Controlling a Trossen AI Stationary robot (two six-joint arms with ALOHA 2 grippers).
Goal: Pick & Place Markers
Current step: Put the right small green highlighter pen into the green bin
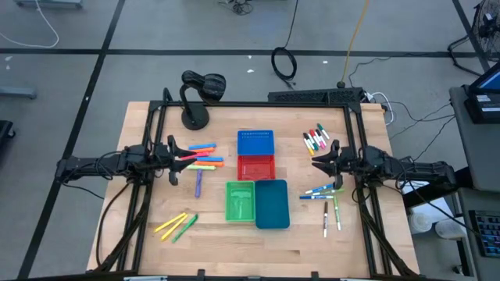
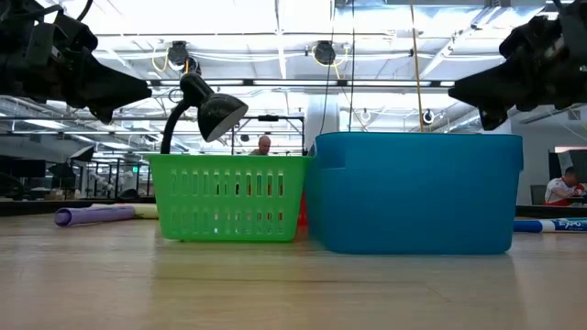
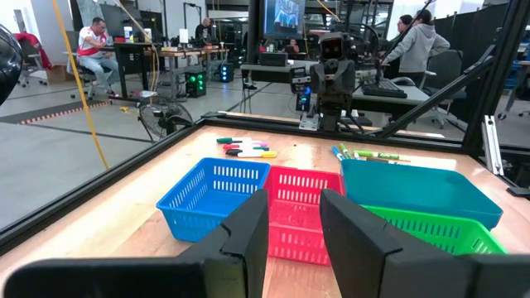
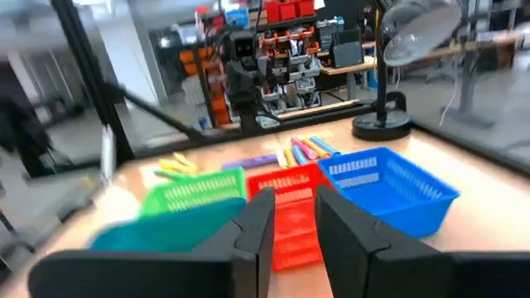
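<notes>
Both arms hang above the counter [image 1: 258, 242], holding nothing. Left gripper [image 1: 173, 152] has its jaws a narrow gap apart, with the orange and pink markers [image 1: 205, 156] right in front of the tips. Right gripper [image 1: 322, 160] is also narrowly parted; white-bodied markers [image 1: 316, 140] lie just beside its jaws, more markers [image 1: 328, 204] to the other side. Four bins [image 1: 256, 179] sit between both jaws.

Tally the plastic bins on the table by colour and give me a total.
Blue bin: 1
Red bin: 1
Green bin: 1
Teal bin: 1
Total: 4 bins, clustered mid-table between the marker groups.
</notes>
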